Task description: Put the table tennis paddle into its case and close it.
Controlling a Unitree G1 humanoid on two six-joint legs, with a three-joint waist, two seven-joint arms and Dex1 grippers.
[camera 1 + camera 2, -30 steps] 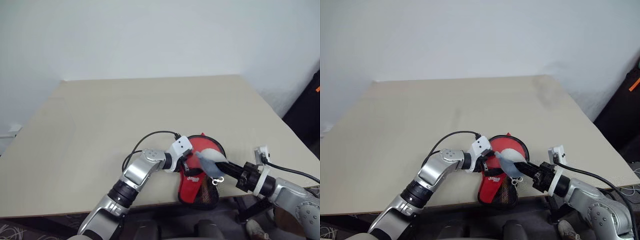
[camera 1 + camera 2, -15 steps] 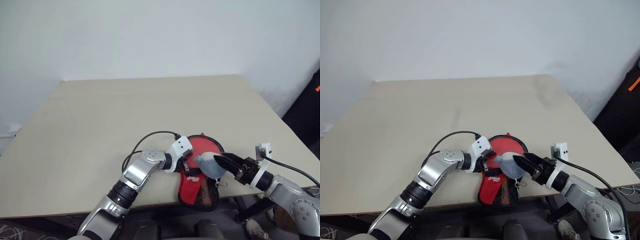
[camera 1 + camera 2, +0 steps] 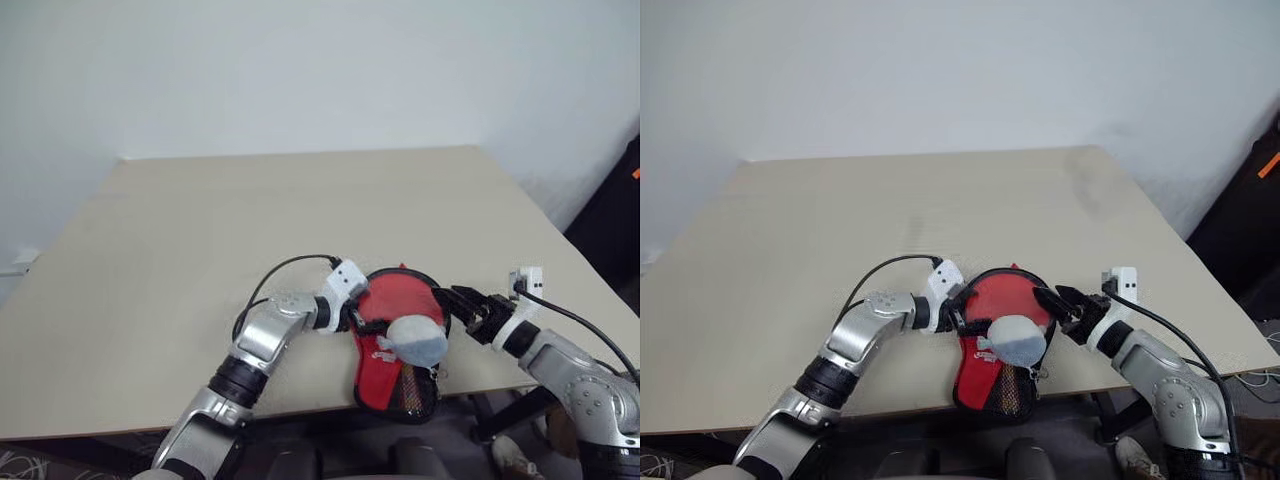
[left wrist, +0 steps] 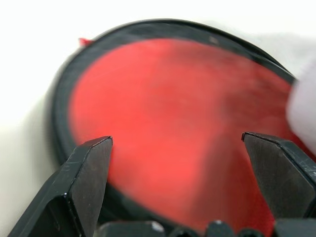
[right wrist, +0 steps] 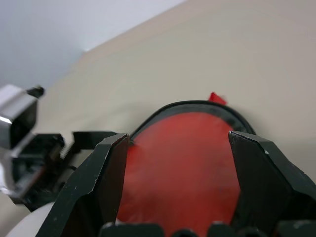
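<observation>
A red case with a black zip edge lies at the near edge of a beige tabletop, a whitish-grey lump resting on it, flanked by the left gripper and right gripper, jaws released.

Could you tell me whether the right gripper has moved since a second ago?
Yes. The right gripper has pulled off the grey lump and now sits farther up the table, beside the case's round end, jaws open.

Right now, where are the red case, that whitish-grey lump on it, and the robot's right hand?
Case [image 3: 398,298]: left eye view, round red panel.
Whitish-grey lump [image 3: 415,343]: left eye view, its middle.
Right hand [image 3: 450,299]: left eye view, between its fingertips.
</observation>
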